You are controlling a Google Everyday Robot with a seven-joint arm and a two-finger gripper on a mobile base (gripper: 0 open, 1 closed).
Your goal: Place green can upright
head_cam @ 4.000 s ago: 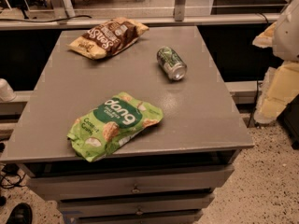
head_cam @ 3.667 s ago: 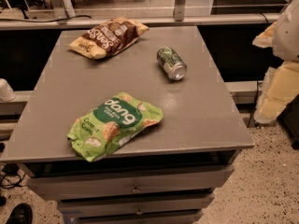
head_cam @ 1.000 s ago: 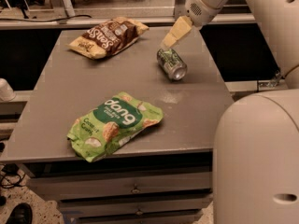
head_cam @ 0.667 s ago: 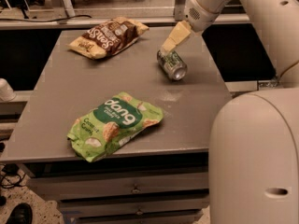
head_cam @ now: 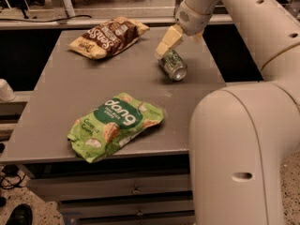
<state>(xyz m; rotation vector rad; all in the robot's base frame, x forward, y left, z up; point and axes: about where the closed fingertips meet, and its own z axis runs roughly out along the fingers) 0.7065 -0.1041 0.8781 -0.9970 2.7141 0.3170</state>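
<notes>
The green can (head_cam: 173, 64) lies on its side on the grey table (head_cam: 70, 102), at the right side towards the back, its silver end facing front right. My gripper (head_cam: 169, 41) hangs from the pale arm (head_cam: 243, 36) and sits just above and behind the can's far end, very close to it or touching it. The can rests on the table and is not lifted.
A bright green "dang" snack bag (head_cam: 115, 125) lies at the front middle of the table. A brown chip bag (head_cam: 108, 35) lies at the back left. My arm's large pale body (head_cam: 239, 158) fills the right foreground. Drawers (head_cam: 136, 191) sit under the table.
My arm swung in from the right over the table. In the last second the gripper dropped down and slightly left, close over the can's far end. The can has not moved.
</notes>
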